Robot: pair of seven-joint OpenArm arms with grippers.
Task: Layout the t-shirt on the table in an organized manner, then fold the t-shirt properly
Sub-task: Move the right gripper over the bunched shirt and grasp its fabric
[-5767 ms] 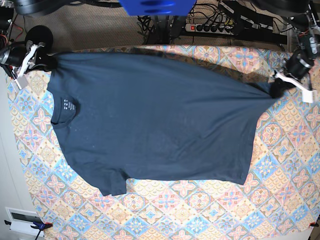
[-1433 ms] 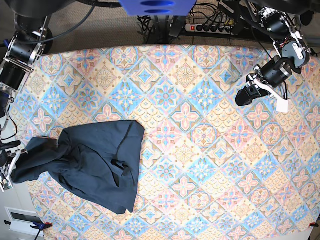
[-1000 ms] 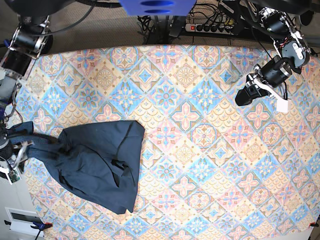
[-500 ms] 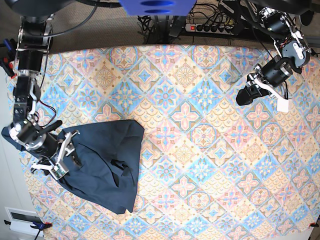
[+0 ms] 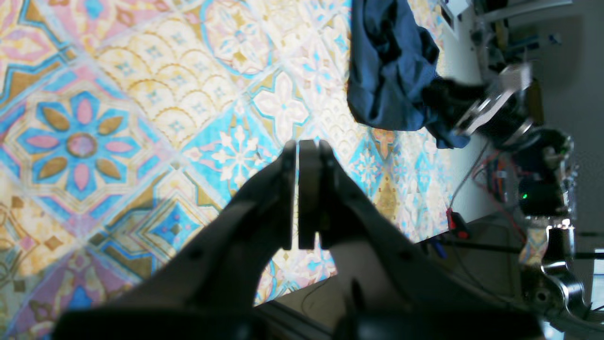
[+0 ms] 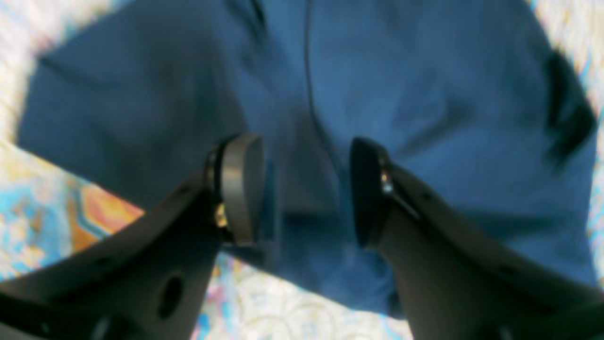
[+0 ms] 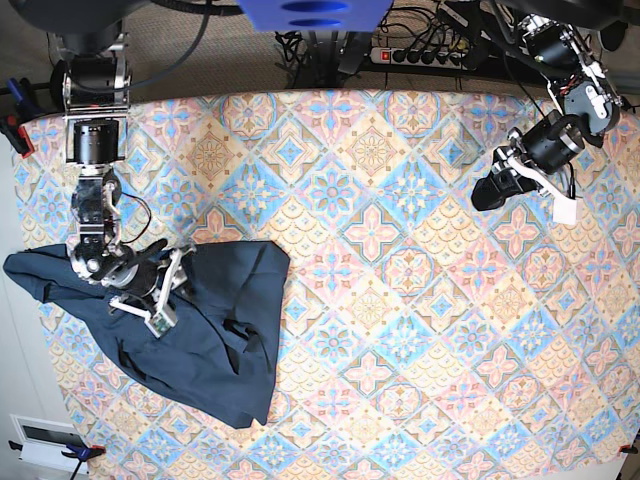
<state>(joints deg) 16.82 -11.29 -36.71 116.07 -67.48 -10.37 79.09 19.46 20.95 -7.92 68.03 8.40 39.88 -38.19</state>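
Note:
The dark navy t-shirt (image 7: 215,345) lies crumpled near the left edge of the table (image 7: 400,250), with one part trailing out to the left. My right gripper (image 7: 172,293) hovers over the shirt's upper left part. In the right wrist view this gripper (image 6: 302,189) is open, and the fabric (image 6: 424,94) lies just beyond its fingers, not pinched. My left gripper (image 7: 482,196) hangs shut and empty over the far right of the table. The left wrist view shows its jaws (image 5: 302,156) pressed together and the shirt (image 5: 387,71) far off.
A power strip (image 7: 420,55) and cables lie behind the table's back edge. A white box (image 7: 45,440) sits on the floor off the front left corner. The patterned cloth (image 5: 94,118) stretches bare from the shirt to the right edge.
My right arm has swung in from the table's left edge and now stands over the shirt. The shirt's left part has spread out leftward. The left arm has moved a little.

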